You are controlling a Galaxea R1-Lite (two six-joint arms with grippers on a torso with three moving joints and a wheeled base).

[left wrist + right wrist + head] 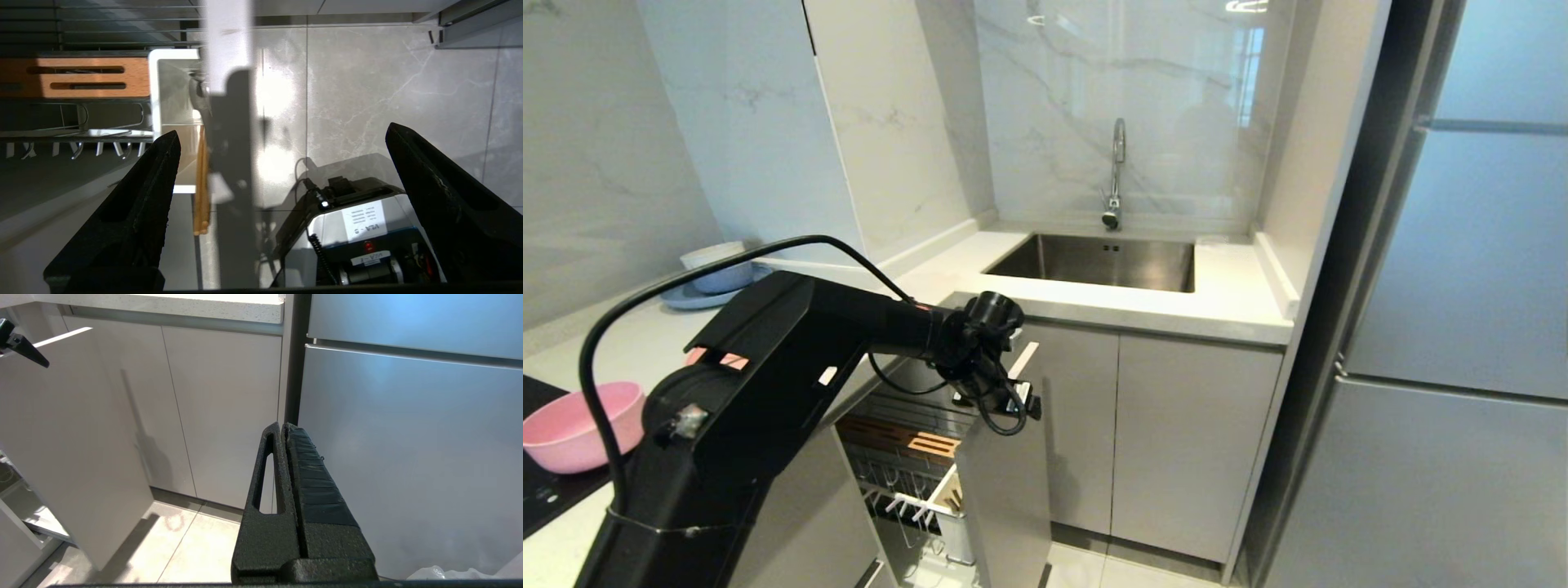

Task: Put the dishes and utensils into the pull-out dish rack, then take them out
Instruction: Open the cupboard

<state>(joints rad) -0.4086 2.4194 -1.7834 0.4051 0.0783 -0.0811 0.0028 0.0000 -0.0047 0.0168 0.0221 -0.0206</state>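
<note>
Your left end effector (282,204) hangs wide open and empty above the top edge of the grey cabinet front (1005,490), one finger on the rack side and the other out over the tiled floor (367,90). The pull-out dish rack (907,457) stands drawn out below it, its slotted wooden strip (81,77) and white plastic utensil cup (171,118) just inside that front panel. The left wrist view shows you what the head view barely does: the wooden chopsticks (201,183) stand in the cup against the panel, with a grey metal piece, probably the fork (198,94), beside them. From the head view you also get the pink bowl (576,425) on the counter (645,343) at your far left, and a sliver of the pink plate (715,358) behind the left arm. Room is tight between rack and panel, open on the floor side. Your right end effector (288,433) is closed on nothing, parked low facing the refrigerator door (408,457) beside the double-door cabinet (220,408).
</note>
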